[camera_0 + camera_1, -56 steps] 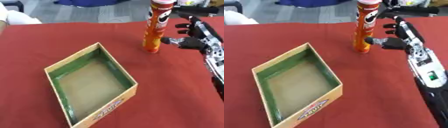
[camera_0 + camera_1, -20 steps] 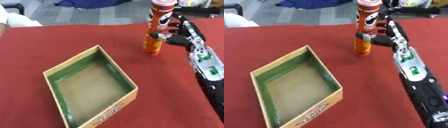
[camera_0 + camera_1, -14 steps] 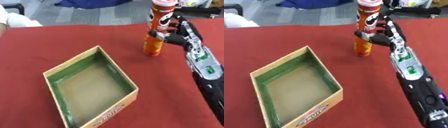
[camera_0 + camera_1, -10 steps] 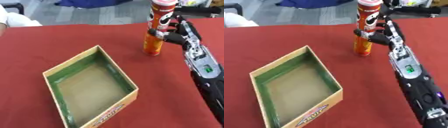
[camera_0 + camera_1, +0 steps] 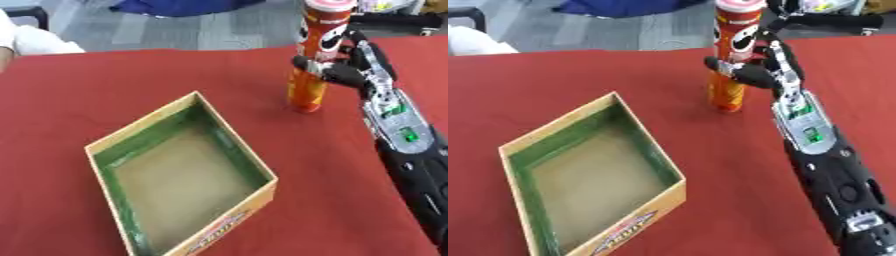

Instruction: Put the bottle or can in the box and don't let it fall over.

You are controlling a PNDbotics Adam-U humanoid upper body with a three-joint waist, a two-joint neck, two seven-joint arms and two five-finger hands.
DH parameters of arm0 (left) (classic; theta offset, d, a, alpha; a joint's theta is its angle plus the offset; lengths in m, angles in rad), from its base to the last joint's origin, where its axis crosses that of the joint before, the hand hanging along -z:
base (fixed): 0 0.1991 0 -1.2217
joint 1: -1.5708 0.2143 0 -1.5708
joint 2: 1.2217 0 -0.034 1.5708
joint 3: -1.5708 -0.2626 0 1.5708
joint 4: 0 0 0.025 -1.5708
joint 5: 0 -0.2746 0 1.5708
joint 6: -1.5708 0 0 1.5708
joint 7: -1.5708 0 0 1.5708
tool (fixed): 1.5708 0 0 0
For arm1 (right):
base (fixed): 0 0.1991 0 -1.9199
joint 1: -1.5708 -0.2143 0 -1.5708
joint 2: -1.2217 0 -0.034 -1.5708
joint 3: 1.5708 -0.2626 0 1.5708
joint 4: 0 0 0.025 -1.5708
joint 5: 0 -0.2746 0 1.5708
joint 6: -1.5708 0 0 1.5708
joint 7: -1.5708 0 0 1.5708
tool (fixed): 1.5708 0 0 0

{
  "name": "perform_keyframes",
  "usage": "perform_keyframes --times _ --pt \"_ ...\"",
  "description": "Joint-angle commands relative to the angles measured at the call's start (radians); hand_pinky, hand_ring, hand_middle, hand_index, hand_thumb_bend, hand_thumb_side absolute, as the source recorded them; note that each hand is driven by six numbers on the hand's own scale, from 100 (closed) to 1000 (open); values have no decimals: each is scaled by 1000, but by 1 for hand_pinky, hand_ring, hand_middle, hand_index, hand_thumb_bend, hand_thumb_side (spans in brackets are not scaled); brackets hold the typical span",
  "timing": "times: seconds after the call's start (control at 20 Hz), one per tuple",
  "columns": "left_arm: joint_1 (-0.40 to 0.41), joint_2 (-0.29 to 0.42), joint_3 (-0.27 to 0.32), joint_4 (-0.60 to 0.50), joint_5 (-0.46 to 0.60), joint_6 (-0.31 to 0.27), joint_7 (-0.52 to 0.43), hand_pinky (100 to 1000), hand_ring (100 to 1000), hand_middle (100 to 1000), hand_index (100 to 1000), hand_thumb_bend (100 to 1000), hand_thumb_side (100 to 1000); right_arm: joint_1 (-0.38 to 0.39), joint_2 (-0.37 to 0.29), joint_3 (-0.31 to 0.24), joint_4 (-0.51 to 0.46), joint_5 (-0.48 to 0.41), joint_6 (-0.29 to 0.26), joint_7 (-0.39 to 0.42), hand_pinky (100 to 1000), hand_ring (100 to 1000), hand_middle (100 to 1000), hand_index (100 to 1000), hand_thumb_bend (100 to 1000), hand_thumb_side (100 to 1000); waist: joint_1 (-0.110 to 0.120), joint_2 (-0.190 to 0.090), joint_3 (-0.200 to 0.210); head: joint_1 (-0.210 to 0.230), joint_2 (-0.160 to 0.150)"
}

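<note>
A tall orange and red chip can with a pale lid stands upright on the red table at the back right. My right hand reaches in from the right and stands open around the can's middle, thumb in front and fingers behind it. An open cardboard box with a green inner lining lies at the centre left, empty, one corner pointing toward the can. My left hand shows in neither view.
The red tablecloth covers the whole work surface. Beyond its far edge are a grey floor, a dark blue shape and a white sleeve at the far left. My right forearm lies across the right side.
My right hand has moved in from beside the can and brought its open thumb and fingers to either side of the can. The can still stands in the same spot, and the box has stayed put.
</note>
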Motion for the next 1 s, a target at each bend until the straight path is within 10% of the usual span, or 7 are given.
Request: perform_keyframes --times 0.05,1.0 --pt "-7 15 3 -11 -1 -2 -4 731 844 775 796 449 782 -28 -7 -4 -1 -1 -1 -2 807 853 986 928 809 296 1 -11 4 -2 -14" --pt "-12 14 3 -11 0 -2 -6 731 845 775 795 445 783 -54 9 -5 30 -53 4 -31 804 801 747 726 551 170 0 -4 12 -5 -23"
